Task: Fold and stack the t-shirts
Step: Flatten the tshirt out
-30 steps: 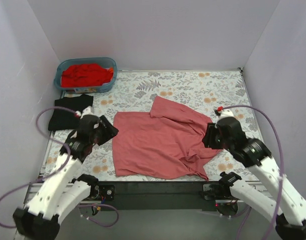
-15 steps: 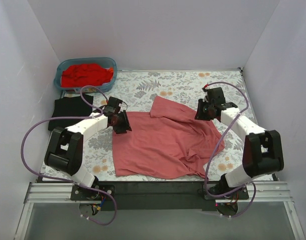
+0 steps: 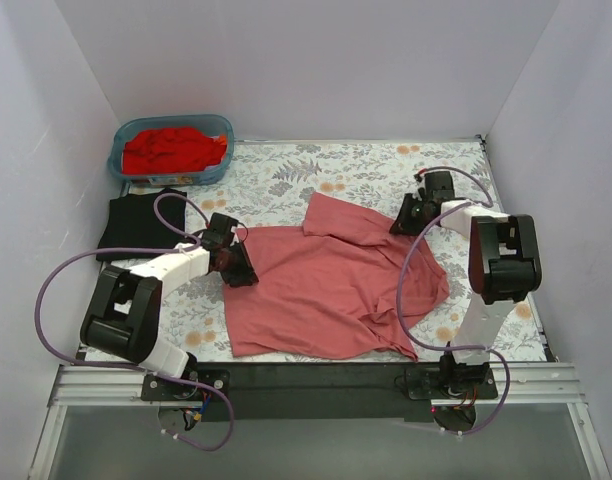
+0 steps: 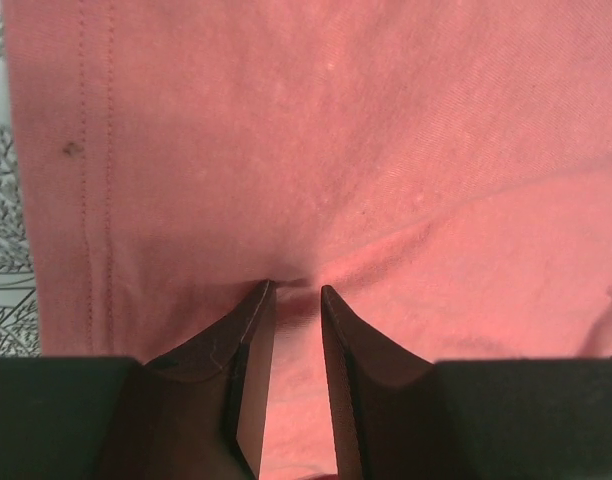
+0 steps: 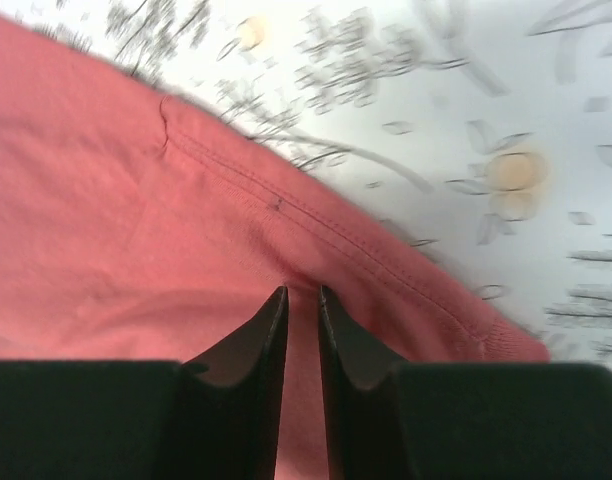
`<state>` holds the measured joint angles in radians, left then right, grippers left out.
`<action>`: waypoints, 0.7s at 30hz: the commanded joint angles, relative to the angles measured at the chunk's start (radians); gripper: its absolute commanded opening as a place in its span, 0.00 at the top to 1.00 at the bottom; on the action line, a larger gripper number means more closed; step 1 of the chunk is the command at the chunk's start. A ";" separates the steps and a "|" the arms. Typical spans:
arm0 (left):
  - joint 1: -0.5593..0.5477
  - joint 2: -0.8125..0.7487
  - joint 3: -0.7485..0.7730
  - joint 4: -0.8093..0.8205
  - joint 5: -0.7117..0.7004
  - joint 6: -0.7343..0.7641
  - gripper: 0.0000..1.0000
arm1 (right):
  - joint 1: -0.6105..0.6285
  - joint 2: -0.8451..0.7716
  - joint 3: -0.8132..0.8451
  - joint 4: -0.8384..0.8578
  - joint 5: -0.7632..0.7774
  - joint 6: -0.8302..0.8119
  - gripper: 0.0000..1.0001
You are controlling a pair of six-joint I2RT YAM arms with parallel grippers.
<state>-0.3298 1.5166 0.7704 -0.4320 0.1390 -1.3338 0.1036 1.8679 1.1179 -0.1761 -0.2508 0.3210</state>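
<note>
The surface has a cover with flowers and leaves on it, and it reaches out on all sides of both pincers. The pink t-shirt lies spread and a bit crumpled between the two pincers. Its top part is folded over near the right pincer. A blue tub sits in the far corner, well beyond the left pincer and off to its left. Red t-shirts are piled inside the tub. A black t-shirt lies folded on the surface, near the left pincer on its left side.

The left pincer is down on the left edge of the pink t-shirt. It is clamped on a little pinch of the pink cloth, which puckers up at its tips. The right pincer is down on the far right edge of the pink t-shirt, by the hem. It is clamped on a small fold of the pink cloth too.
</note>
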 commanded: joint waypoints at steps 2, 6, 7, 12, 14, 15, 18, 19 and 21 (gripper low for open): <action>0.026 -0.048 -0.049 -0.042 -0.004 -0.016 0.76 | -0.093 0.039 -0.018 0.026 0.048 0.079 0.75; 0.040 -0.073 -0.060 -0.065 0.014 -0.018 0.76 | -0.269 0.008 -0.078 0.033 0.111 0.156 0.75; 0.040 -0.082 -0.066 -0.070 0.033 -0.021 0.76 | -0.294 -0.019 -0.089 0.036 0.119 0.170 0.75; 0.038 -0.144 -0.112 -0.085 0.085 -0.053 0.76 | -0.403 -0.108 -0.118 0.041 0.157 0.211 0.74; 0.040 -0.185 -0.131 -0.093 0.106 -0.062 0.76 | -0.426 -0.154 -0.133 0.040 0.177 0.222 0.74; 0.040 -0.197 -0.146 -0.097 0.114 -0.071 0.76 | -0.435 -0.171 -0.144 0.038 0.191 0.228 0.74; 0.038 -0.249 -0.177 -0.117 0.138 -0.076 0.75 | -0.461 -0.219 -0.176 0.035 0.154 0.231 0.73; 0.038 -0.260 -0.180 -0.123 0.148 -0.077 0.75 | -0.458 -0.243 -0.176 0.033 0.134 0.196 0.72; 0.038 -0.285 -0.181 -0.129 0.160 -0.077 0.74 | -0.435 -0.269 -0.175 0.030 0.082 0.162 0.71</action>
<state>-0.2962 1.2842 0.5953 -0.5323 0.2512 -1.3994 -0.3531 1.6604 0.9440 -0.1440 -0.1173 0.5240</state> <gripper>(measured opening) 0.253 0.285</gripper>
